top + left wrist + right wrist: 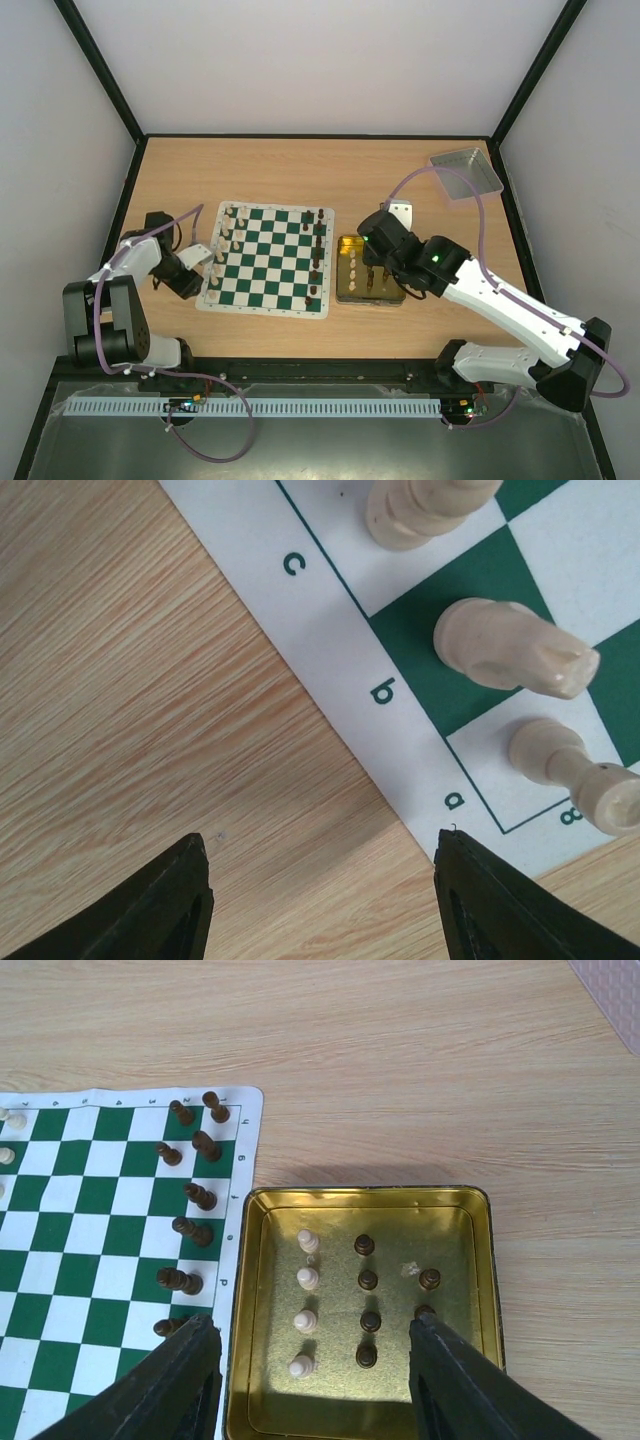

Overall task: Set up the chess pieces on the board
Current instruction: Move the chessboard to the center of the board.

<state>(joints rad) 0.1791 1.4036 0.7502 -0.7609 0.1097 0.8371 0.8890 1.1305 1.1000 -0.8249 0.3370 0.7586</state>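
Top view: the left pincer [197,288] sits at the left edge of the board [268,262]. The right pincer [374,272] hangs over the gold tray [345,243].

Left wrist: its fingers are parted with nothing between them. A cream knight [510,648] stands ahead to the right.

Right wrist: its fingers are apart and empty. Cream pawns [306,1280] and dark pieces [368,1280] stand in the tray just ahead.

board [270,262]: green-white checks (white border) | chess pieces [510,650]: cream, dark brown | tray [400,1222]: gold | table [300,170]: pale woodgrain
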